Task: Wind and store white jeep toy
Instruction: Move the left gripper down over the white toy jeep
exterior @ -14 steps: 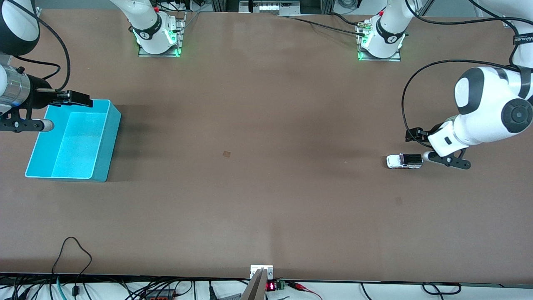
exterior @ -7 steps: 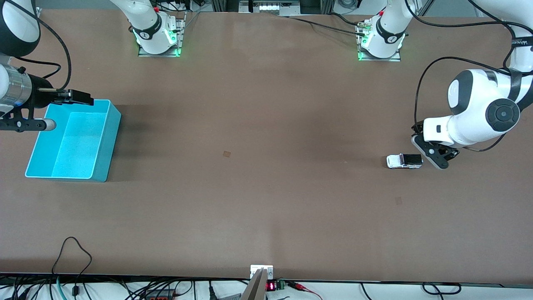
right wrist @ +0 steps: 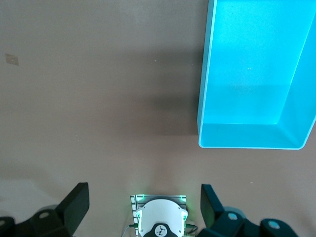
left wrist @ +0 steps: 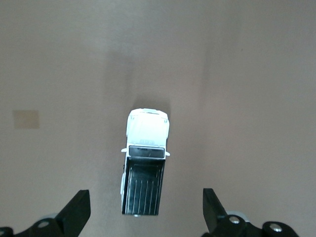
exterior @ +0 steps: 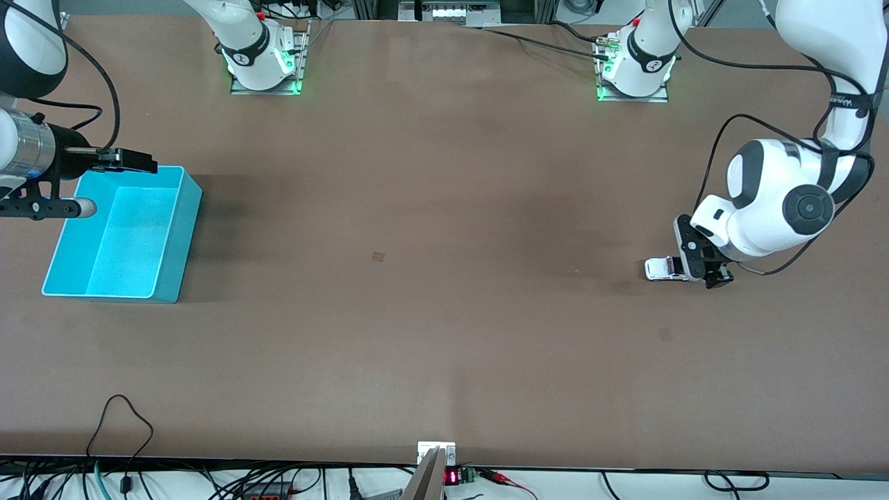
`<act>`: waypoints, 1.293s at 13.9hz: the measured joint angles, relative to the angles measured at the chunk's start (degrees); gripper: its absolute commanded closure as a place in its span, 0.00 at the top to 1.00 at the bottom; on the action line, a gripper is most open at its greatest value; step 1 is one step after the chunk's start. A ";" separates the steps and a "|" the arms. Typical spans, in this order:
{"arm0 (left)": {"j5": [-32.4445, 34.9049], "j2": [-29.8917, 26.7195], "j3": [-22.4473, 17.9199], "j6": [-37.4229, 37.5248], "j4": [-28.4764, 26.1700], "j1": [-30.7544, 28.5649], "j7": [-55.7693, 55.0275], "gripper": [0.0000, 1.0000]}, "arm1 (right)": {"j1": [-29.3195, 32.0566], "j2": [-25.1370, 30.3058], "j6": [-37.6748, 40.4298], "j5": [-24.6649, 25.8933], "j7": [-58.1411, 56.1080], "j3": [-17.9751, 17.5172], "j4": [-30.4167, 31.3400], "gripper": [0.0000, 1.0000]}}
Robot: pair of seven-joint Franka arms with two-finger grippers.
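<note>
The white jeep toy point(exterior: 658, 269) stands on the brown table near the left arm's end; it is white with a black ribbed rear panel. In the left wrist view the jeep point(left wrist: 144, 163) lies between my fingers with wide gaps on both sides. My left gripper point(exterior: 700, 267) is open over the jeep's rear and touches nothing; it also shows in the left wrist view point(left wrist: 144, 217). The turquoise bin point(exterior: 177, 236) sits empty at the right arm's end. My right gripper point(exterior: 80, 207) waits open and empty over the bin's edge, also seen in the right wrist view point(right wrist: 143, 212).
The bin's wall point(right wrist: 205, 98) shows in the right wrist view, with the right arm's base point(right wrist: 160, 224) between the fingers. Two small tape marks point(exterior: 378, 256) point(exterior: 665, 335) lie on the table. Cables run along the table's edge nearest the front camera.
My left gripper has moved down and twisted round, ending over the jeep's rear. The jeep has not moved. The right arm has stayed still.
</note>
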State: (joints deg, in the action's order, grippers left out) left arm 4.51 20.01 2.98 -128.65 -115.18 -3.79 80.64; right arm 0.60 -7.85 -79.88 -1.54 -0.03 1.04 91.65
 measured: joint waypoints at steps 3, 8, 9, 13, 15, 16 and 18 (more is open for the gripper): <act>0.00 1.37 -0.01 -3.68 -0.36 -0.03 3.66 1.00 | 0.05 -0.02 0.00 0.00 0.01 0.00 0.00 1.00; 0.00 2.96 -0.08 -8.13 -1.52 -0.87 6.05 1.00 | 0.38 -0.23 0.03 0.00 -0.01 0.02 0.00 1.00; 0.00 3.28 -0.11 -9.84 -2.58 -1.41 6.22 1.00 | 0.61 -0.24 0.03 0.00 -0.04 0.03 0.00 1.00; 0.00 3.85 -0.08 -12.93 -5.87 -2.03 6.27 1.00 | 0.91 -0.30 0.05 0.00 -0.04 0.02 0.00 1.00; 0.00 3.85 -0.05 -13.50 -6.62 -2.03 6.27 1.00 | 0.90 -0.31 0.05 0.00 -0.04 0.01 0.00 1.00; 0.00 3.85 -0.05 -13.80 -6.78 -2.03 6.27 1.00 | 0.88 -0.31 0.05 0.00 -0.04 -0.01 0.00 1.00; 0.00 3.85 -0.05 -14.87 -6.99 -2.03 6.27 1.00 | 0.87 -0.31 0.05 0.00 -0.04 -0.01 0.00 1.00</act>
State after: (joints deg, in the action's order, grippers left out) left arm 4.51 23.86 2.93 -143.52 -122.16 -5.82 86.91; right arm 1.46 -8.16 -79.83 -1.54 -0.07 1.03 91.65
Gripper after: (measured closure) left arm 0.000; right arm 0.000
